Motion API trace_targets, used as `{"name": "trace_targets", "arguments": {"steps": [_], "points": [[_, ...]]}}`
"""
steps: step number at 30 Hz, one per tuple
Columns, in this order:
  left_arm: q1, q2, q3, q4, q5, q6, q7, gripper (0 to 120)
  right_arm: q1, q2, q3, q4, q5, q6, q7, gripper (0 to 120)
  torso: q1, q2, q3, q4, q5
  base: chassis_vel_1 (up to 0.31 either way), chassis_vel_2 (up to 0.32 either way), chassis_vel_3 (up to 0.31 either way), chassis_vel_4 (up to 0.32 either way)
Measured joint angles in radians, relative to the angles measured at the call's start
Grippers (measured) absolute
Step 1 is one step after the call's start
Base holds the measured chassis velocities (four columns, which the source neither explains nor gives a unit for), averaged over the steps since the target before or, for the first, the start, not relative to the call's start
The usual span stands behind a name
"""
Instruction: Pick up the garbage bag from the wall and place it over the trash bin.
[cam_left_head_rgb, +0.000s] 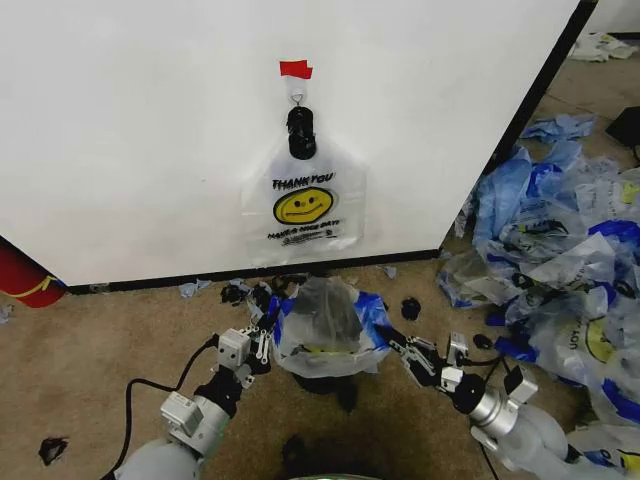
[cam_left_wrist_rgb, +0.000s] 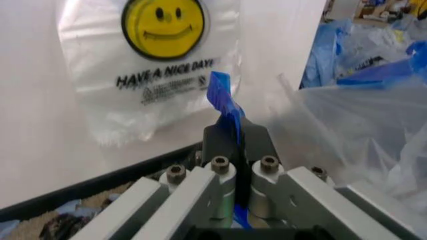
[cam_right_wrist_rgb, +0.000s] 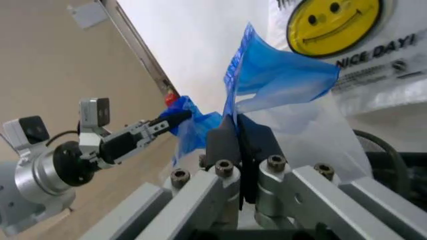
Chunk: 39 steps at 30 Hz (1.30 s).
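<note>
Garbage bag (cam_left_head_rgb: 322, 325): thin, see-through whitish plastic with blue-edged handles, draped over the black trash bin (cam_left_head_rgb: 318, 384) on the carpet near me, just before the wall (cam_left_head_rgb: 150, 130). My left pincer (cam_left_head_rgb: 268, 330) is clamped on the bag's left blue handle; my right pincer (cam_left_head_rgb: 394, 343) is clamped on the right one, bag stretched between them. A second bag (cam_left_head_rgb: 303, 205), yellow smiley face and black "THANK YOU" print, hangs on the wall from a metal hook (cam_left_head_rgb: 297, 94) under red tape (cam_left_head_rgb: 295, 69). Pile of bags (cam_left_head_rgb: 560, 230) lies far right.
</note>
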Motion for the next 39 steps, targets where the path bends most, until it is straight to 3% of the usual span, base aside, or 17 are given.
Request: {"name": "trace_targets", "arguments": {"steps": [17, 39], "points": [[-0.03, 0.021, 0.023, 0.037, 0.053, 0.018, -0.049, 0, -0.092, 0.015, 0.062, -0.006, -0.076, 0.036, 0.01, 0, 0.0, 0.0, 0.0, -0.0001, 0.0003, 0.0, 0.0, 0.0, 0.0], [0.017, 0.032, 0.044, 0.054, 0.128, 0.04, -0.074, 0, -0.164, -0.043, 0.172, -0.009, -0.192, 0.058, -0.079, 0, 0.0, 0.0, 0.0, 0.0001, 0.0002, 0.0, 0.0, 0.0, 0.0]]}}
